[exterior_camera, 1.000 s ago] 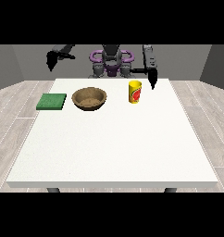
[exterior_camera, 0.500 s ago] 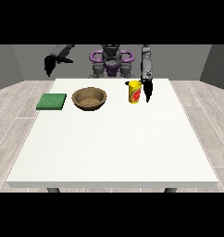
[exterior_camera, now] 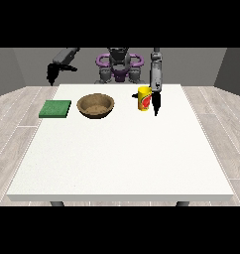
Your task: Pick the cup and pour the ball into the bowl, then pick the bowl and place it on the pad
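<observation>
The fingers (exterior_camera: 155, 110) of the hand at the view's right (exterior_camera: 155, 101) hang straight down just right of centre in the frame, their tips pointing at the worktop (exterior_camera: 122, 158); I read them as straight and close together, holding nothing. Whether their tips touch the surface I cannot tell from here.

Nearest to me, the lower half of the frame is only the white worktop, its front edge running across the bottom.

Further back, a little above the middle of the frame, three things stand in a row. At the left lies the green pad (exterior_camera: 55, 108), flat on the worktop. Right of it, near but apart, sits the brown bowl (exterior_camera: 95, 105), upright, its opening facing up. Right of centre stands the yellow cup (exterior_camera: 144, 98) with a red mark on its side, upright, well apart from the bowl. The hand at the view's right hangs just beside the cup, on its right; I cannot tell whether it touches the cup wall. The ball I cannot make out from this view.

Beyond that, the grey forearm (exterior_camera: 155, 72) of that hand runs up to the upper part of the frame. At the upper left, the hand at the view's left (exterior_camera: 51, 75) hangs off the far left corner of the worktop, well apart from the pad; I cannot tell how its fingers lie. The robot's torso (exterior_camera: 119, 67) stands at the top centre.
</observation>
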You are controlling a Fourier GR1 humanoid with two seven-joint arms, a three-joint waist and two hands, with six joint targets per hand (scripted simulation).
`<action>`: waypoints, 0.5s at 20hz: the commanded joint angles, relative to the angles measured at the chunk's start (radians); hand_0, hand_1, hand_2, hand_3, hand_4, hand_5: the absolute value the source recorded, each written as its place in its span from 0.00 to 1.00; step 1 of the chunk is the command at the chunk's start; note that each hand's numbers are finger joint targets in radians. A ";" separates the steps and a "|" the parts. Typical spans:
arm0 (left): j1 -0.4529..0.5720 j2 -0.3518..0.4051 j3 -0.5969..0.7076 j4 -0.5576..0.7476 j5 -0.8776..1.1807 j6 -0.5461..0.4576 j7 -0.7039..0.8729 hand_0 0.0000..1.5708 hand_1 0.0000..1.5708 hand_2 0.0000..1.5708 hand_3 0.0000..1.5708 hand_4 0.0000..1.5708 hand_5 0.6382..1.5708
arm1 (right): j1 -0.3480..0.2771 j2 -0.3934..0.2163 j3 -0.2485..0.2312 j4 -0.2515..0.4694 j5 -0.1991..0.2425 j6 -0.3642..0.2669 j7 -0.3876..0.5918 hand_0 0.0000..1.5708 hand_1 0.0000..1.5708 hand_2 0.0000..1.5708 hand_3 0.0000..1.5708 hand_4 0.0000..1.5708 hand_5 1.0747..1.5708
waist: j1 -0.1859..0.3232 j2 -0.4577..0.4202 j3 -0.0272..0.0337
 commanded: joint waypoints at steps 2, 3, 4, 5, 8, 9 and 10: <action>-0.023 -0.002 -0.057 0.042 -0.107 0.154 -0.030 0.65 0.65 0.70 0.57 0.93 0.15 | -0.037 -0.009 0.012 -0.001 0.018 -0.013 0.028 0.00 0.00 0.00 0.00 0.00 1.00 | -0.021 0.004 -0.0005; 0.043 -0.039 -0.071 0.041 -0.149 0.251 -0.107 0.79 0.79 1.00 1.00 0.85 0.70 | -0.043 -0.034 -0.017 0.001 -0.013 0.005 0.040 0.00 0.00 0.00 0.00 0.00 1.00 | -0.031 0.009 -0.0004; 0.019 -0.024 -0.039 0.065 -0.136 0.284 -0.119 0.82 0.82 1.00 1.00 0.89 0.68 | -0.041 -0.041 -0.011 -0.039 -0.032 0.025 0.060 0.00 0.00 0.00 0.00 0.00 1.00 | -0.068 0.033 -0.0014; 0.041 -0.022 -0.045 0.049 -0.142 0.287 -0.114 0.83 0.83 1.00 1.00 0.91 0.66 | -0.035 -0.086 -0.053 0.014 -0.037 0.057 0.010 0.00 0.00 0.00 0.00 0.00 1.00 | -0.052 0.033 -0.0005; 0.045 -0.040 -0.035 0.066 -0.146 0.324 -0.136 0.84 0.84 1.00 1.00 0.94 0.66 | -0.041 -0.078 -0.047 -0.036 -0.049 0.046 0.042 0.00 0.00 0.00 0.00 0.00 1.00 | -0.073 0.050 -0.0014; 0.039 -0.027 -0.061 0.036 -0.164 0.316 -0.047 0.84 0.84 1.00 1.00 0.94 0.66 | 0.008 -0.077 -0.044 0.016 -0.032 0.071 0.009 0.00 0.00 0.00 0.00 0.00 1.00 | -0.069 -0.020 -0.0002; 0.037 -0.077 -0.063 0.047 -0.175 0.378 -0.089 0.84 0.84 1.00 1.00 0.95 0.65 | -0.051 -0.101 -0.069 -0.004 -0.079 0.062 0.081 0.00 0.00 0.00 0.00 0.00 1.00 | -0.071 -0.005 -0.0009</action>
